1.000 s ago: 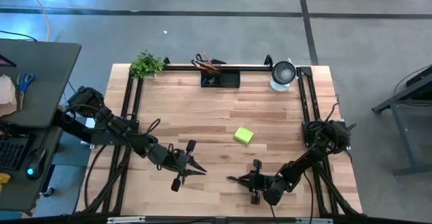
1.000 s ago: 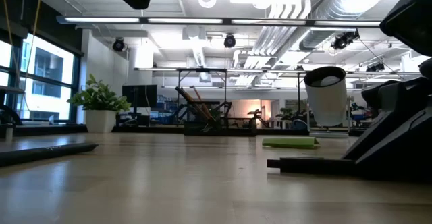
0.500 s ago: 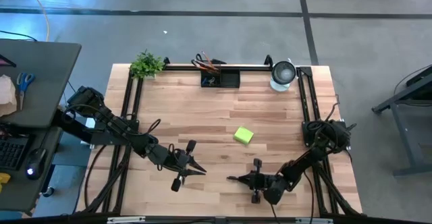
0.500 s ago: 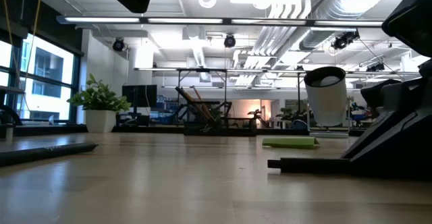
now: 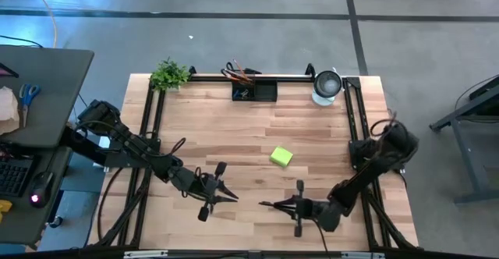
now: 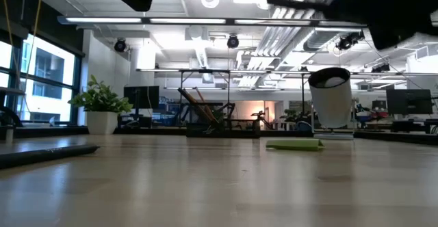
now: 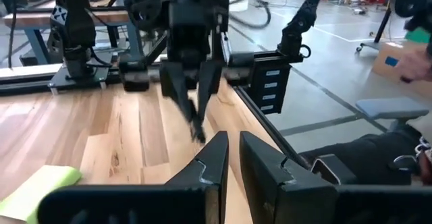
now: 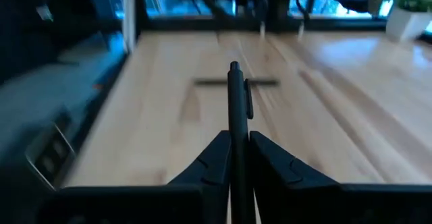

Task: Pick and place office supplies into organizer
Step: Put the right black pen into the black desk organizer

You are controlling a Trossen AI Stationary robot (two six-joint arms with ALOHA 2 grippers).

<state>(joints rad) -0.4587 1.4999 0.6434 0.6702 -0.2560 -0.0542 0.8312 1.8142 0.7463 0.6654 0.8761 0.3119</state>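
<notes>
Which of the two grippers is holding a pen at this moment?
The right gripper: a black pen sticks out from between its closed fingers. The left gripper has nothing between its fingers.

Pale planked wood table (image 5: pixel 234 134) with a smooth sheen — matt black pen (image 8: pixel 234 109), matt lime paper pad (image 5: pixel 281 157).

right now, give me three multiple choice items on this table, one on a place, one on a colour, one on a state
1. Where is the organizer?
A. far edge, between plant and cup
B. near edge
C. under the left gripper

2. What colour is the sticky-note pad?
A. blue
B. lime green
C. red

3. What is the right gripper doing?
A. standing open
B. shut on a black pen
C. holding the pad

Answers: 1 A, the high view shows it there. 2 B, plainly green on the wood. 3 B, its wrist view shows the pen between its fingers.
</notes>
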